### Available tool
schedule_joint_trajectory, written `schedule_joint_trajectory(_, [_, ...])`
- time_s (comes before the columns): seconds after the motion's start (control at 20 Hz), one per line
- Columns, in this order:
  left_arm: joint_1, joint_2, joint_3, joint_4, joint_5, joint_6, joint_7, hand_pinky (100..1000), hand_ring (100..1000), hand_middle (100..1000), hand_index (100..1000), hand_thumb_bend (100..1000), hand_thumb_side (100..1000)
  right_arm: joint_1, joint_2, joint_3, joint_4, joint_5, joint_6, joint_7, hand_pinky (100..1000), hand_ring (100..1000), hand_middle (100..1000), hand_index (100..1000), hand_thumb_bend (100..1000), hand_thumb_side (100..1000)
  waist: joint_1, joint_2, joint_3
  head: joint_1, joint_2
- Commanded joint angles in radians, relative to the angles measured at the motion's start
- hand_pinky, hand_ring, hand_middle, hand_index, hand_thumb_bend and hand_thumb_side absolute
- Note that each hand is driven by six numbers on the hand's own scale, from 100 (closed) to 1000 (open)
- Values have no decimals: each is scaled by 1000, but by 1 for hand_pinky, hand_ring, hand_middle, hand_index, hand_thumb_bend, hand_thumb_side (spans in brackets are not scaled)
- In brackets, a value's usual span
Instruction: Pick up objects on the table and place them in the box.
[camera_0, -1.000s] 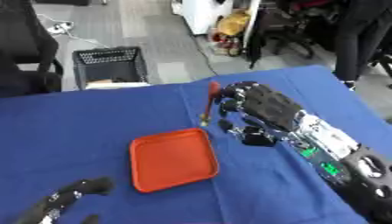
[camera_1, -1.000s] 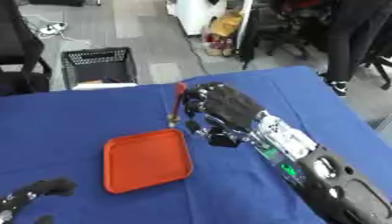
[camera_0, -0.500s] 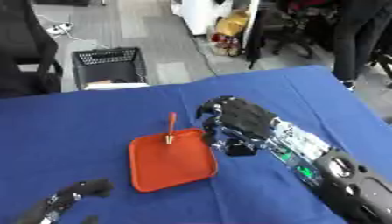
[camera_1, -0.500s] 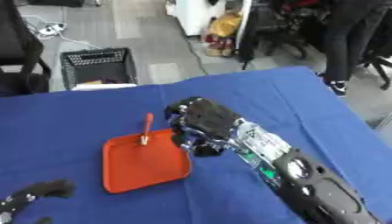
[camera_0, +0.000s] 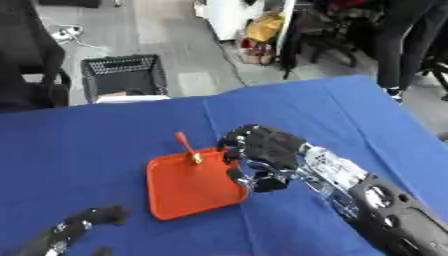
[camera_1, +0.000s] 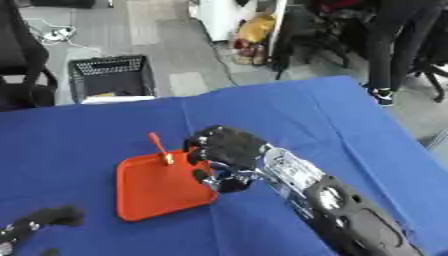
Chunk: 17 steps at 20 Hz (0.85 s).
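A shallow orange tray (camera_0: 188, 192) lies on the blue table (camera_0: 350, 115) near the middle. My right hand (camera_0: 267, 155) reaches in from the lower right and hangs over the tray's right rim, fingers curled. A thin red stick (camera_0: 185, 145) with a yellowish lower end stands tilted over the tray's far edge. Its lower end is a short way left of my fingertips. My left hand (camera_0: 92, 220) rests at the lower left corner, relaxed and holding nothing. No box other than the tray shows on the table.
Beyond the table's far edge, a black mesh crate (camera_0: 122, 75) stands on the floor, with a dark chair (camera_0: 26, 60) to its left. Bags and chair legs (camera_0: 262, 30) crowd the upper right, where a person's legs (camera_0: 411, 35) stand.
My right hand carried the red stick left from the bare cloth to the tray. Over the last half second it sank toward the tray's right rim, and the stick's top tipped left.
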Motion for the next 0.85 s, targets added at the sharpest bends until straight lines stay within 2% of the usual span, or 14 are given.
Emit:
schedule_joint_trajectory(0.05, [-7, 2, -1, -13, 6, -3, 0, 910, 798, 861, 1000, 100, 711, 3, -24, -19, -12, 3, 2, -2, 696, 784, 746, 626, 112, 211, 4, -15, -2, -8, -2])
schedule_joint_trajectory(0.4, [-7, 2, 3, -13, 5, -2, 2, 910, 798, 860, 1000, 100, 710, 88, -72, -87, -116, -15, 51, -24, 700, 784, 746, 634, 100, 173, 3, -13, -8, 4, -7])
schedule_joint_trajectory(0.85, [-5, 4, 9, -15, -2, -2, 8, 909, 797, 859, 1000, 100, 709, 291, -126, -236, -291, -69, 188, -46, 702, 779, 746, 651, 100, 115, 5, -11, -26, 20, -10])
